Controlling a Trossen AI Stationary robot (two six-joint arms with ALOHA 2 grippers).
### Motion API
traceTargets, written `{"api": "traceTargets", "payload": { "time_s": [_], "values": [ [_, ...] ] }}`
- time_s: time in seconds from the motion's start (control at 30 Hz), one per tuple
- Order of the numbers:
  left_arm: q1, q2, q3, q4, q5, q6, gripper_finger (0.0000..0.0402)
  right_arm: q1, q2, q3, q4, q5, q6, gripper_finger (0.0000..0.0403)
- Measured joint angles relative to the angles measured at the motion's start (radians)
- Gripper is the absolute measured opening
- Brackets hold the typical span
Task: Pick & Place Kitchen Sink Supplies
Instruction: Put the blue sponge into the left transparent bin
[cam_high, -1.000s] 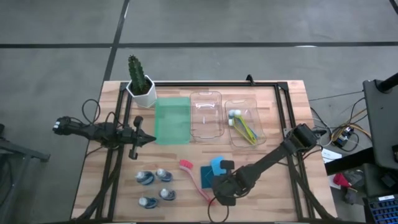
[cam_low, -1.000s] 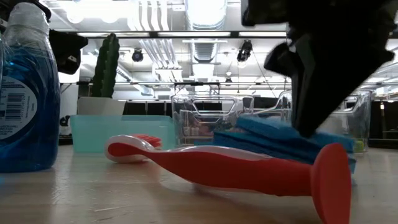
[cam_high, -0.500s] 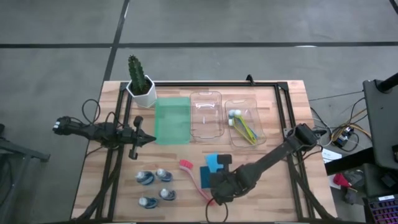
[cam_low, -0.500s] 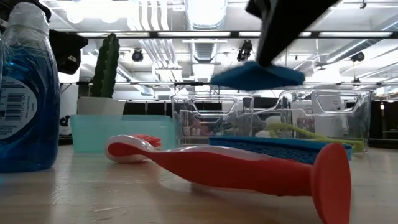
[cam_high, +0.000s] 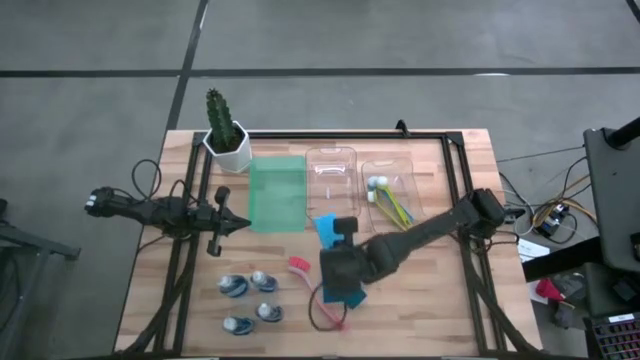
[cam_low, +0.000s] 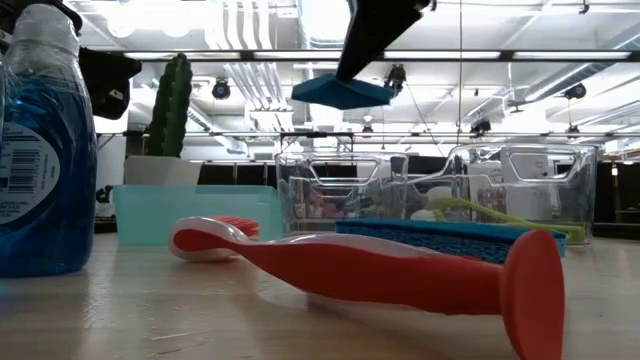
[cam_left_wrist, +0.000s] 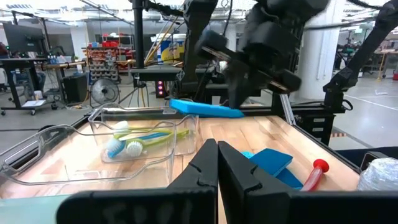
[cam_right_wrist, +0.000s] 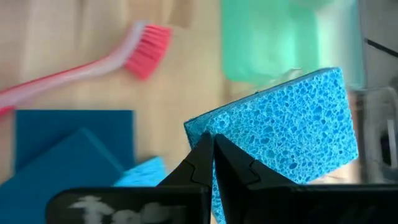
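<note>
Wood-slat surface (cam_high: 460, 290) with black frame rails, on grey floor; beyond it an open workshop with strip lights, ceiling ducts, shelving. Along the far side: cactus (cam_high: 222, 125), green tray (cam_high: 276, 194), two clear trays (cam_high: 331, 184), the right one holding white-headed brushes (cam_high: 388, 205). Near left: four bottles (cam_high: 249, 300). Pink brush (cam_high: 312, 290) lying beside the remaining sponges (cam_low: 440, 236) flat on the wood. Bottle label in low view partly cut off, text unreadable.

Right end effector (cam_right_wrist: 211, 163) clamped shut on a blue sponge (cam_right_wrist: 280, 140), held in the air near the middle clear tray's near edge. Left end effector (cam_left_wrist: 217, 163) closed, empty, parked at left edge by the green tray.
</note>
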Motion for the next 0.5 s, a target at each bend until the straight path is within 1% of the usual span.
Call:
{"api": "traceTargets", "payload": {
  "time_s": [0.3, 0.5],
  "values": [
    [0.0, 0.0, 0.0, 0.0, 0.0, 0.0, 0.0003, -0.122, -0.048, -0.003, 0.0, -0.009, -0.082, 0.0008],
    [0.0, 0.0, 0.0, 0.0, 0.0, 0.0, 0.0003, -0.181, -0.05, -0.005, 0.001, -0.017, -0.145, 0.0008]
  ]
}}
